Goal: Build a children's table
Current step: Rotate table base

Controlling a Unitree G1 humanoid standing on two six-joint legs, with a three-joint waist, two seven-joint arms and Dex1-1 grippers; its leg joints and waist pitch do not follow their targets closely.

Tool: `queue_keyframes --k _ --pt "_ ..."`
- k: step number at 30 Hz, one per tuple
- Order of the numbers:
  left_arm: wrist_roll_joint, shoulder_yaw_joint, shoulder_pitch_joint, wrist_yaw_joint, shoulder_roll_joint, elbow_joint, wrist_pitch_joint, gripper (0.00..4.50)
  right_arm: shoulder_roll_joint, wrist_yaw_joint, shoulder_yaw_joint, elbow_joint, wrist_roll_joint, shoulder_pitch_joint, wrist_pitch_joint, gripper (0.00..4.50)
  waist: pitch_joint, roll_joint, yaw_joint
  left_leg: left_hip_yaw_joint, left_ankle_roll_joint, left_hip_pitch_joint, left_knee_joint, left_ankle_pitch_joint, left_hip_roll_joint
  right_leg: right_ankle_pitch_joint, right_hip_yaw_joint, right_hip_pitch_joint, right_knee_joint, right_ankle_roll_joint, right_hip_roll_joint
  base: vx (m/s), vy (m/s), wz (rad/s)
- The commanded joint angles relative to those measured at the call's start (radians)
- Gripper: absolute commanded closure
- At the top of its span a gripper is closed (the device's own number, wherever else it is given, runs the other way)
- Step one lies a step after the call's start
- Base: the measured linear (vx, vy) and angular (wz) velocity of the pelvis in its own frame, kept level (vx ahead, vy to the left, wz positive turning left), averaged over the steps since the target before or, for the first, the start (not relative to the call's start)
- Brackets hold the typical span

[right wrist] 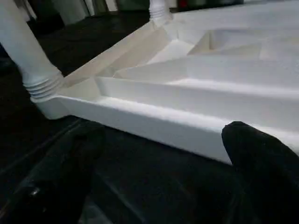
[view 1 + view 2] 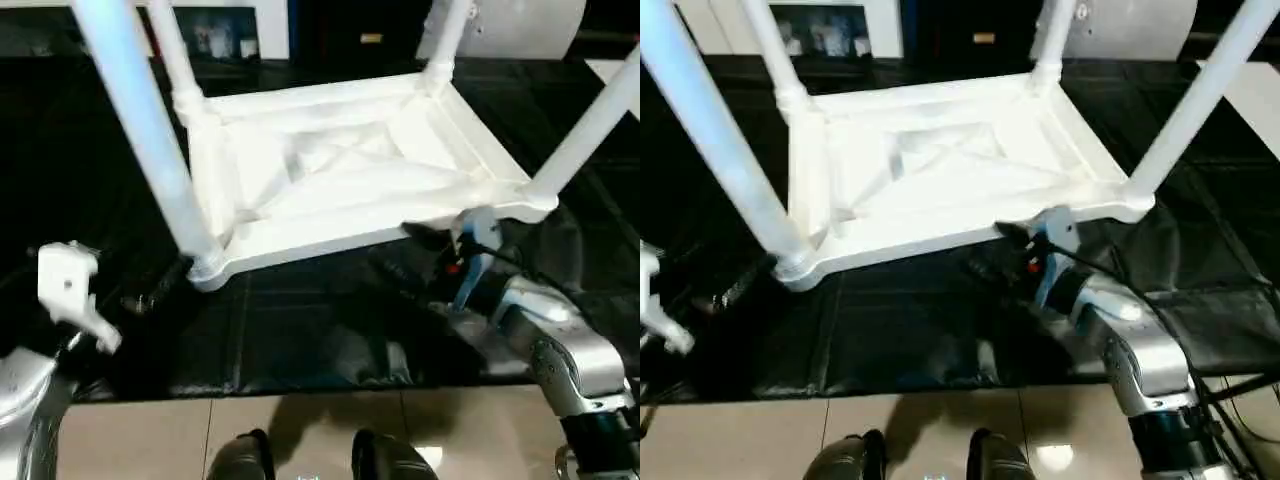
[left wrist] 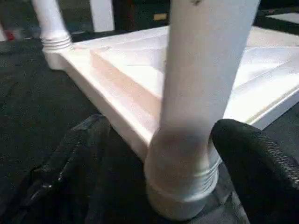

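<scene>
Left eye view: the children's table (image 2: 340, 175) lies upside down on a black mat (image 2: 300, 330) spread over a raised worktop, ribbed underside facing up, with four legs standing up from its corner sockets. The near left leg (image 2: 140, 130) rises steeply toward the picture's upper left. The left gripper (image 2: 150, 295) sits low at the left, just beside that leg's socket; its white wrist housing (image 2: 68, 285) is plain, but the black fingers merge with the mat here. The right gripper (image 2: 415, 250) lies at the table's near edge, close to the near right corner. Right eye view: same layout, with the silver right forearm (image 2: 1125, 340) seen in fuller length, and the robot's two dark feet (image 2: 915, 460) on the tan floor tiles (image 2: 740, 440) in front of the mat. Left wrist view: what the head views leave unclear is settled here; the left fingers (image 3: 261, 163) stand wide apart on either side of the leg's base, clamped on nothing. The socket collar with its ridges is visible. Right wrist view: the right fingers (image 1: 261, 158) are likewise spread wide, close before the table's long rim and holding nothing, with the ribbing beyond.
</scene>
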Motion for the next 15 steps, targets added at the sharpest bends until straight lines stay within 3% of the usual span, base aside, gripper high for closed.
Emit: queue_keyframes --k 1,4,6,8,10,14,15 --pt "-0.01 -0.007 -0.03 -0.021 0.014 0.036 -0.009 0.14 -0.008 -0.029 0.014 -0.027 -0.031 0.013 0.009 0.0 -0.055 0.002 0.002 -0.023 0.072 0.029 -0.072 -0.232 0.053 -0.296 0.05 0.043 -0.084 -0.148 -0.07 0.0 0.0 0.0" --pt "-0.008 -0.034 -0.108 -0.032 0.033 0.111 -0.002 0.14 0.013 -0.1 0.023 0.0 -0.143 0.004 -0.02 0.0 -0.057 0.003 0.003 -0.021 0.049 0.033 -0.072 -0.238 0.051 -0.315 0.05 0.038 -0.083 -0.147 -0.069 0.0 0.0 0.0" --pt "-0.001 -0.042 -0.127 -0.026 0.041 0.134 -0.006 0.14 0.011 -0.116 0.028 0.001 -0.166 0.003 -0.022 0.0 -0.057 0.003 0.003 -0.025 0.042 0.029 -0.073 -0.242 0.055 -0.306 0.051 0.046 -0.079 -0.151 -0.075 0.0 0.0 0.0" --pt "0.014 -0.056 -0.191 -0.02 0.043 0.204 -0.019 0.14 0.019 -0.217 0.033 0.022 -0.209 -0.016 0.042 0.0 -0.058 0.003 0.002 -0.024 0.037 0.031 -0.073 -0.23 0.051 -0.302 0.051 0.044 -0.079 -0.146 -0.07 0.0 0.0 0.0" --pt "-0.001 -0.078 -0.245 -0.058 0.027 0.239 -0.022 0.14 0.03 -0.306 0.035 0.08 -0.25 -0.046 0.08 0.0 -0.065 0.003 0.001 -0.023 0.025 0.032 -0.069 -0.215 0.048 -0.279 0.051 0.048 -0.074 -0.163 -0.073 0.0 0.0 0.0" --pt "-0.039 -0.11 -0.276 -0.101 0.014 0.236 0.016 0.14 0.058 -0.358 0.019 0.134 -0.283 -0.073 0.078 0.0 -0.072 0.004 0.001 -0.019 0.036 0.028 -0.063 -0.16 0.049 -0.18 0.052 0.054 -0.063 -0.189 -0.075 0.0 0.0 0.0" --pt "-0.073 -0.145 -0.284 -0.148 0.015 0.22 0.054 0.14 0.068 -0.364 0.037 0.171 -0.322 -0.094 0.057 0.0 -0.074 0.003 0.0 -0.018 0.046 0.026 -0.061 -0.141 0.048 -0.145 0.051 0.057 -0.06 -0.203 -0.075 0.0 0.0 0.0"
